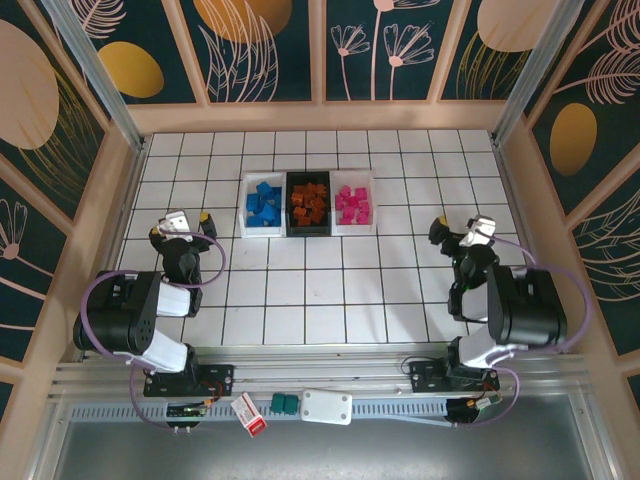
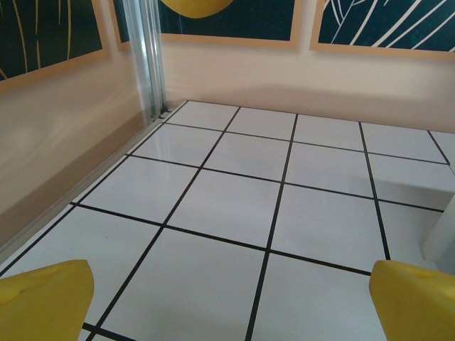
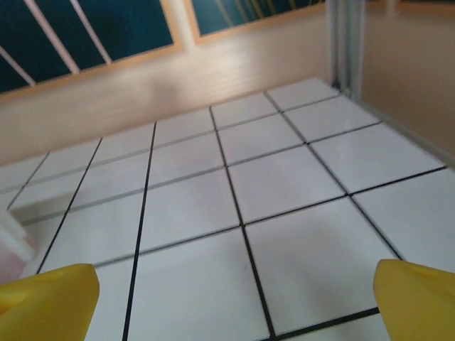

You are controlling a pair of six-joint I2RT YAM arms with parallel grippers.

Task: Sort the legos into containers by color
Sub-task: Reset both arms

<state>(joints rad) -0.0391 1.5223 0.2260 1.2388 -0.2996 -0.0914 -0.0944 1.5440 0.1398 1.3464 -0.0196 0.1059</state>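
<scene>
Wide open and empty on left tool [image 1: 182, 222] and right tool [image 1: 461, 231]; hard to separate single legos [image 1: 309, 201] heaped inside containers [image 1: 308, 233], long axes running top-to-bottom.

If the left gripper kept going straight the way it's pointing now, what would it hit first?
Likely the bare tiled table ahead of the left gripper, or the beige back wall if it clears the tiles; depth is unclear.

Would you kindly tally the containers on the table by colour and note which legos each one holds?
White: 2, the left white container holding blue legos and the right white container holding pink legos.
Black: 1, the black container holding orange legos.
Total: 3 containers.
</scene>
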